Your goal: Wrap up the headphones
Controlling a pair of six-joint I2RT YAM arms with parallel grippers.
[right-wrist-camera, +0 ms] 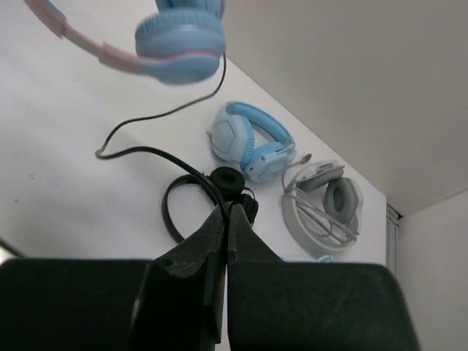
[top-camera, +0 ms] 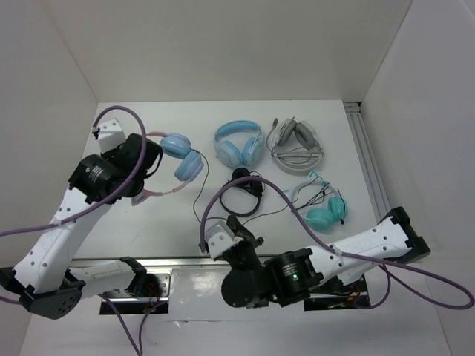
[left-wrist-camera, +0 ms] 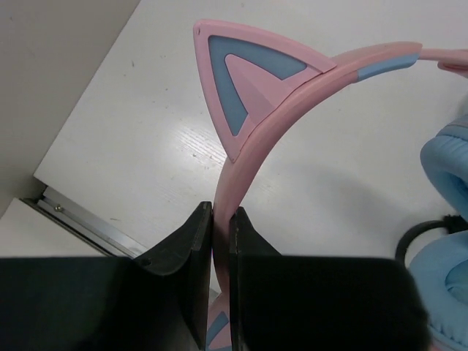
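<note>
two wrist views alone show grips: left gripper (left-wrist-camera: 220, 216) pinches the headphones (left-wrist-camera: 256, 124) at the headband (left-wrist-camera: 238, 172), right gripper (right-wrist-camera: 225, 212) the cable (right-wrist-camera: 150, 151).

Left arm (top-camera: 67, 215): extended forward, wrist turned right; left gripper (left-wrist-camera: 221, 219) clamped on the headband of the headphones (left-wrist-camera: 292, 95).
Right arm (top-camera: 364, 245): folded low, directed leftward; right gripper (right-wrist-camera: 227, 219) closed, cable (right-wrist-camera: 146, 151) pinched between the fingers.

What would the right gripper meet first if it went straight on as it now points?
Probably the lifted headphones or the back wall beyond the right gripper, which pinches the thin dark cable; depth is unclear.
</note>
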